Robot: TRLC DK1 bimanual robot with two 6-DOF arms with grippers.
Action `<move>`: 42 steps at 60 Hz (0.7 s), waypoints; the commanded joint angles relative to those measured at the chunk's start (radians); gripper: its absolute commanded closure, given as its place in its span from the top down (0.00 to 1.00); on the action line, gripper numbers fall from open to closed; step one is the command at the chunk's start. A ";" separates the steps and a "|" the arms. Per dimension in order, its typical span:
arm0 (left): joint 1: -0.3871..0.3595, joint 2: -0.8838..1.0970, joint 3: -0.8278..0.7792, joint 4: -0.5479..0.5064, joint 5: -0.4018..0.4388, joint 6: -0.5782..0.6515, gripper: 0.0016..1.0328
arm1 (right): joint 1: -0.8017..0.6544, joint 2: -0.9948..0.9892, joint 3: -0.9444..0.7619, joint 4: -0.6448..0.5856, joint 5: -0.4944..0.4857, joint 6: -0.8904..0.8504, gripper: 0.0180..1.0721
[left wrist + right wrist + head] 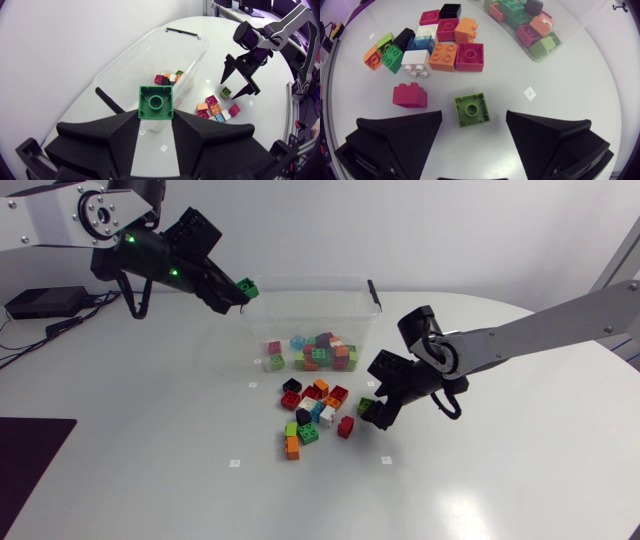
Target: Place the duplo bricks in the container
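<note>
The box holds some bricks; many loose bricks lie beside it. The left hand pinches a green brick at the box's corner. The right hand is spread over a lime brick nearby.

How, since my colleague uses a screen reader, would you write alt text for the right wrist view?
The right gripper stands open over the white table, with an upturned lime-green brick lying between its fingers, touching neither. A red brick lies beside it; ahead are a cluster of loose bricks and the clear container, already holding several.
</note>
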 commanded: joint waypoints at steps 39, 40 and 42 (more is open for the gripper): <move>-0.112 0.250 0.229 0.116 -0.161 -0.214 0.25 | -0.005 0.073 0.050 -0.032 -0.037 -0.086 0.32; -0.116 0.253 0.234 0.116 -0.166 -0.214 0.25 | -0.005 0.072 0.048 -0.032 -0.037 -0.086 0.30; -0.122 0.263 0.242 0.119 -0.177 -0.216 0.25 | -0.005 0.064 0.041 -0.032 -0.037 -0.086 0.25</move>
